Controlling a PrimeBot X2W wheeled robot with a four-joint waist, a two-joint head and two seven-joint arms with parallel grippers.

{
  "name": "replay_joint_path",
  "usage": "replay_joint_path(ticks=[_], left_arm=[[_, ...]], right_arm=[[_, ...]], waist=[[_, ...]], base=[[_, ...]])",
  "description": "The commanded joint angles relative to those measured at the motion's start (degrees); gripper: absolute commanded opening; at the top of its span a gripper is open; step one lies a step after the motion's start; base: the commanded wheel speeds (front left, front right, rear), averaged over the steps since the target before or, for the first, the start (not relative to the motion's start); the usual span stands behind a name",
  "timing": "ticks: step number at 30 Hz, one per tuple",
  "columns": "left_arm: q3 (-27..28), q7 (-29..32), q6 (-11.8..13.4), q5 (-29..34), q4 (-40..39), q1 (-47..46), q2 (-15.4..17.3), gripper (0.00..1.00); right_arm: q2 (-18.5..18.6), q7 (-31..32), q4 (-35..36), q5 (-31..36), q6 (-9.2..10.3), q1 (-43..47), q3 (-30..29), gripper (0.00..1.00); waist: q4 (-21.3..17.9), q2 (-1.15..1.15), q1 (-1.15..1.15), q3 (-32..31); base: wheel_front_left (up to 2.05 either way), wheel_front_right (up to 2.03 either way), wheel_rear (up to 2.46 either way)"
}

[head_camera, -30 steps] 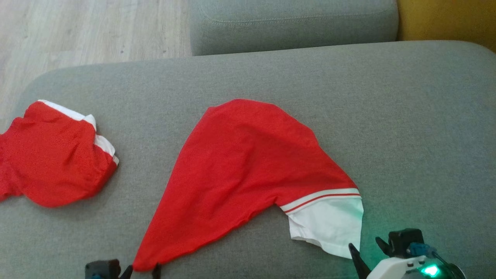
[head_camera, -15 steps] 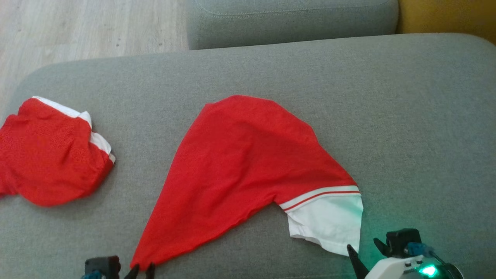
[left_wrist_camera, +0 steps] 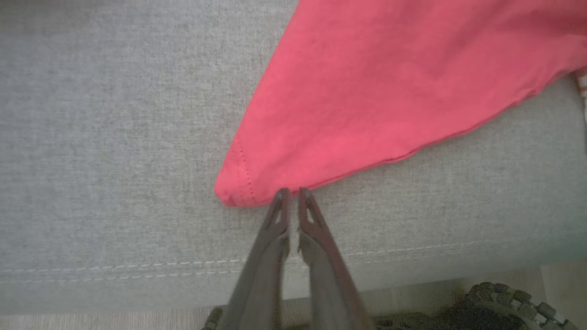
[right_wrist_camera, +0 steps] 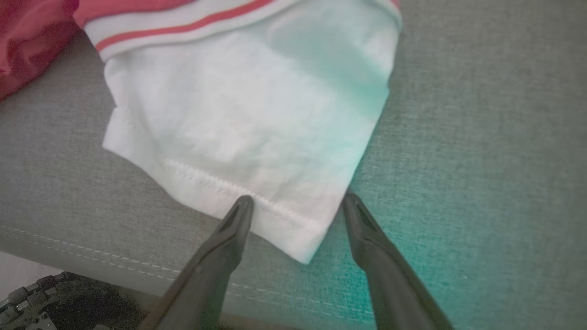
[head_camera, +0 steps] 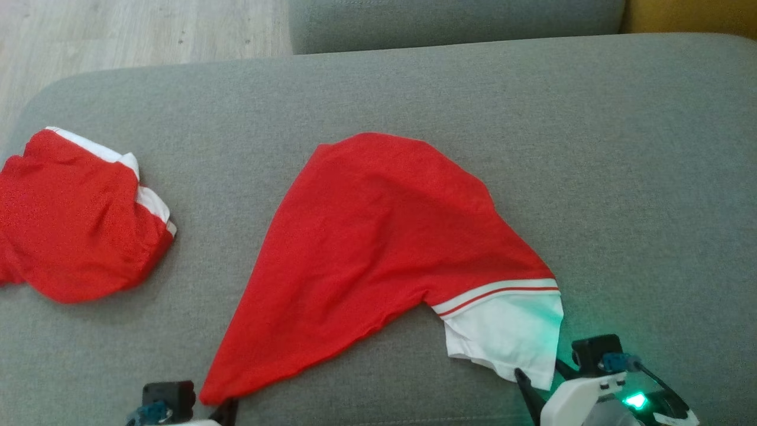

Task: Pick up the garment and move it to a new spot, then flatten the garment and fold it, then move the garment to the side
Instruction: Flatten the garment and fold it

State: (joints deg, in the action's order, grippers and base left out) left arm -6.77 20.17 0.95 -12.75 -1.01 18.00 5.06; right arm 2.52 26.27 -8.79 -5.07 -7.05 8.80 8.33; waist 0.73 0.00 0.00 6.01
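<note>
I have the red garment [head_camera: 378, 236] lying mid-seat on the grey sofa [head_camera: 621, 148], spread nearly flat in a wedge, not yet folded. My left pincer [left_wrist_camera: 290, 192] is drawn together at its red hem corner; whether cloth is caught, I cannot tell. My right pincer [right_wrist_camera: 296, 198] stands apart, straddling the white sleeve [right_wrist_camera: 247, 105] edge. I judge flattening largely done; folding and moving aside remain
</note>
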Motion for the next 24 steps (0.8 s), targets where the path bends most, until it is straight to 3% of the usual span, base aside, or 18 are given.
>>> replay_joint_path(ticks=[1, 3, 4, 5, 14, 24], left_arm=[[1.4, 0.2, -0.3, -0.2, -1.6, -2.5, 0.4, 0.0], [1.2, 0.4, -0.3, -0.3, -1.6, -2.5, 0.5, 0.0], [1.1, 0.6, -0.4, -0.3, -1.5, -2.5, 0.5, 0.0], [0.9, 0.8, -0.5, -0.3, -1.4, -2.4, 0.6, 0.0], [1.1, 1.1, -0.8, -1.3, -3.0, -1.7, 1.5, 0.0], [1.9, 2.0, -0.3, -2.4, -7.0, -0.5, 2.3, 0.0]], right_arm=[[0.4, 0.8, 0.7, -0.4, -0.44, -2.0, 2.1, 1.0], [0.5, 1.4, 0.3, -0.4, -0.44, -2.0, 2.3, 1.0], [0.6, 2.0, -0.2, -0.4, -0.44, -2.0, 2.6, 0.44], [0.8, 2.5, -0.4, -0.6, -0.44, -2.0, 3.1, 0.0], [1.4, -0.5, 4.6, -3.5, -0.44, -2.6, 1.8, 0.0], [2.8, 1.1, 12.7, -3.8, -0.44, -0.6, 0.1, 0.0]], waist=[[0.2, 0.0, 0.0, 0.1], [0.3, 0.0, 0.0, 0.1], [0.3, 0.0, 0.0, 0.1], [0.3, 0.0, 0.0, 0.1], [-0.4, 0.0, 0.0, -1.2], [-1.2, 0.0, 0.0, -2.7]], base=[[0.0, 0.0, 0.0], [0.0, 0.0, 0.0], [0.0, 0.0, 0.0], [0.0, 0.0, 0.0], [0.0, 0.0, 0.0], [0.0, 0.0, 0.0]])
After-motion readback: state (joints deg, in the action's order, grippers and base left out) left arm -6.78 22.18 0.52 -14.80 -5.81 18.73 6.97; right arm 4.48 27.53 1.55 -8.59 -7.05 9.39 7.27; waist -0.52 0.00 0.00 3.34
